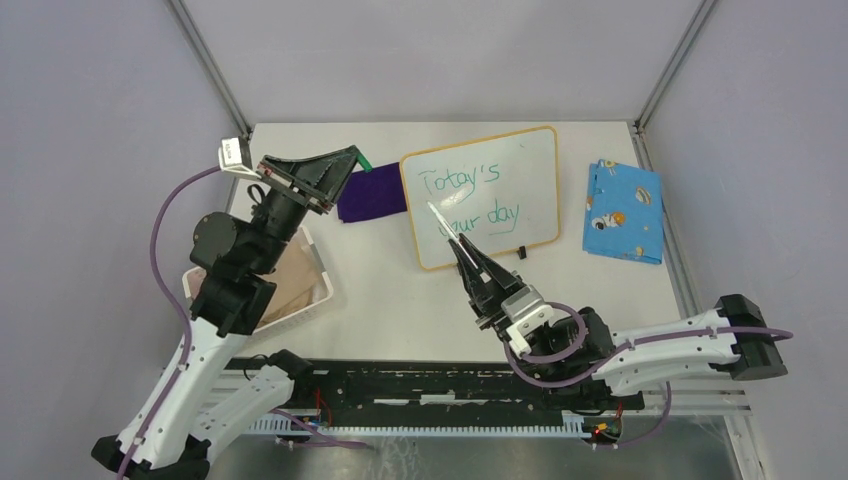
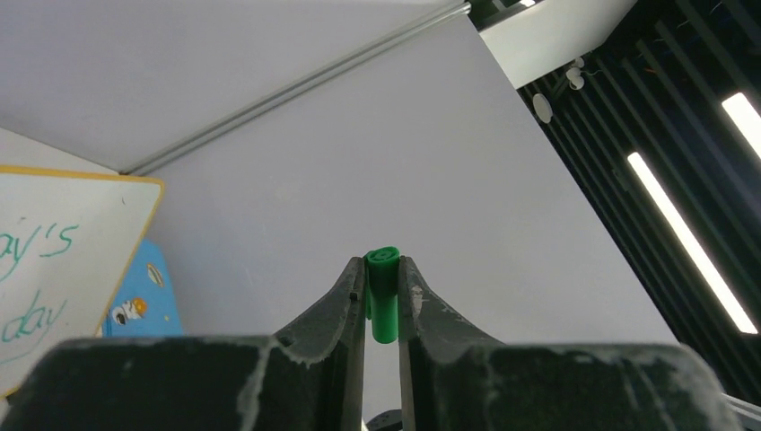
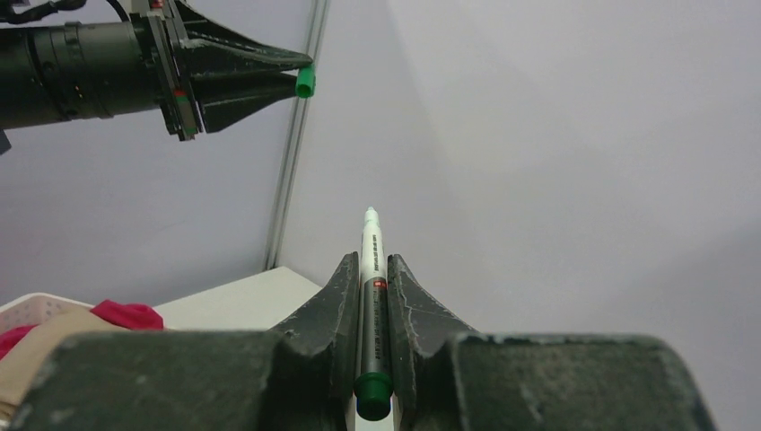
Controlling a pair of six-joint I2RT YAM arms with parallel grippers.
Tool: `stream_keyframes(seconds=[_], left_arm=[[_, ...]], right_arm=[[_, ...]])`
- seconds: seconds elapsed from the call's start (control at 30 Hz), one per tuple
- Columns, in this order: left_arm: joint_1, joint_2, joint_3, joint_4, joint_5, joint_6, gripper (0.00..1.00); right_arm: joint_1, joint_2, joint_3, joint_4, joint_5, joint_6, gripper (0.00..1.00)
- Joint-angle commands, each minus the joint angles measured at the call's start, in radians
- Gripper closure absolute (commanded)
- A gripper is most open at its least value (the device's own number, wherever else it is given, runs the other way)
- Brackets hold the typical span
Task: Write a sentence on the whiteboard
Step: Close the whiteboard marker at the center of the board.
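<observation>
From the top camera, you have the whiteboard (image 1: 480, 195) standing near the far edge of the tabletop (image 1: 400, 290), about mid-width, with the sentence (image 1: 470, 195) in green across it in two slanted lines, "Totay's" over "your day". Your right gripper (image 1: 455, 240) sits in front of the board's lower left part, fingers clamped on a white marker (image 1: 442, 220) whose tip overlaps the start of the lower line; you cannot tell from here whether it touches. Your left gripper (image 1: 360, 160) is up by the far left corner, just left of the board, pinching a green cap (image 1: 365, 163) above a purple cloth (image 1: 372, 197). A blue cloth (image 1: 623, 212) lies right of the board, and a white basket (image 1: 318, 290) is at the left edge. In the left wrist view, your fingers (image 2: 345, 296) are narrow and tight on the cap (image 2: 383, 305), with the board (image 2: 99, 224) and its writing (image 2: 36, 269) well off to the left. In the right wrist view, your fingers (image 3: 336, 296) grip the marker (image 3: 370, 260) along its barrel, tip aimed at the back wall, and the left gripper (image 3: 301, 76) with its cap (image 3: 306, 83) hangs at the upper left.
</observation>
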Motion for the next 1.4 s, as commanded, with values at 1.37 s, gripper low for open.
stream_keyframes(seconds=[1.37], left_arm=[[-0.221, 0.052, -0.036, 0.02, -0.068, -0.141, 0.98]], right_arm=[[0.031, 0.107, 0.082, 0.249, -0.04, -0.086, 1.0]])
